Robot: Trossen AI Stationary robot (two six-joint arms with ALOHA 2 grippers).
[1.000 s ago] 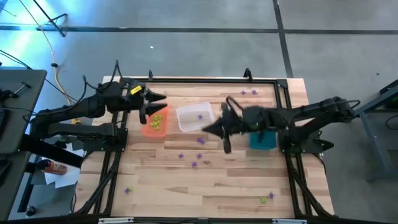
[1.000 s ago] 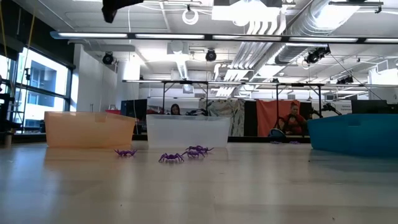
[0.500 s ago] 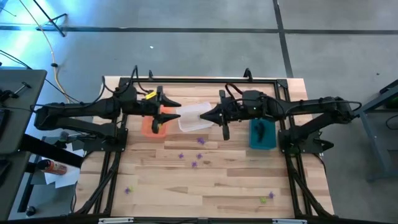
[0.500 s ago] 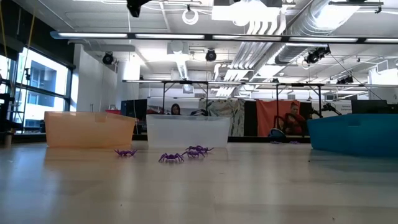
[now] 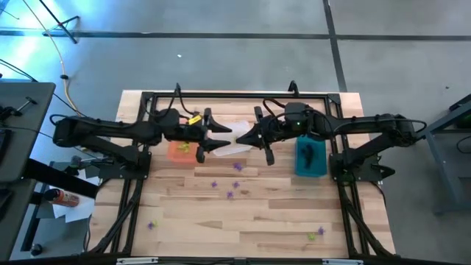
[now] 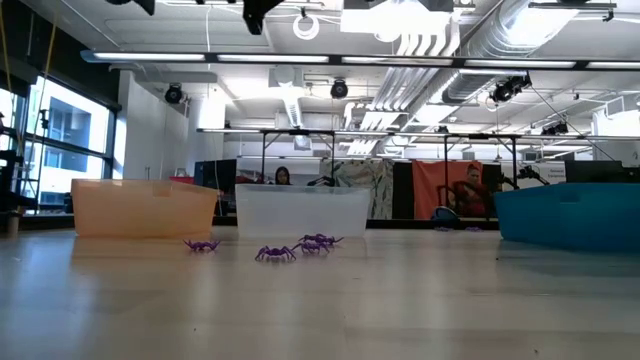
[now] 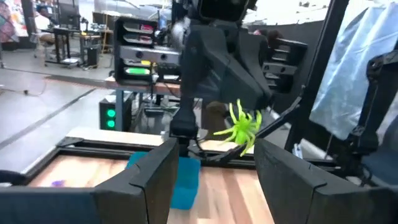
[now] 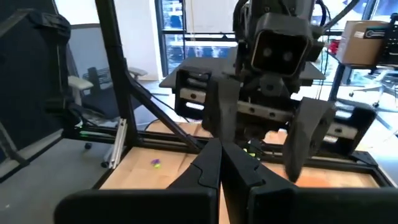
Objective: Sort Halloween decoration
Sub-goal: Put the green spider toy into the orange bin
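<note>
A yellow-green spider [image 7: 240,127] of the Halloween decoration hangs at the tips of my right gripper [image 5: 238,136], which is shut on it above the clear bin [image 5: 237,149]. My left gripper [image 5: 224,137] faces it, level and open, its fingers [image 7: 155,174] standing to either side just short of the spider. Purple spiders [image 5: 230,194] lie on the wooden table in front of the bins and show in the low view [image 6: 275,253]. Yellow-green ones lie in the orange bin [image 5: 179,151], and a black one lies in the teal bin [image 5: 310,168]. My right gripper pinches the yellow-green spider [image 7: 236,132] at the free ends of its two shut fingers; body or leg, I cannot tell. The fingers lie level and point toward the table's left. The spider is lifted clear above the clear bin, its legs spread.
A black frame [image 5: 221,94] runs round the table's far edge and both sides. Stray spiders lie near the front corners: a purple one [image 5: 151,225] on the left, a green one [image 5: 312,236] and a purple one [image 5: 321,230] on the right. Bare wood lies between them.
My left gripper has gone from above the orange bin toward the table's right, sinking a little, and now stands tip to tip with my right gripper. My right gripper has swung toward the far edge and a little left with the spider, then kept still. Neither has opened or shut.
</note>
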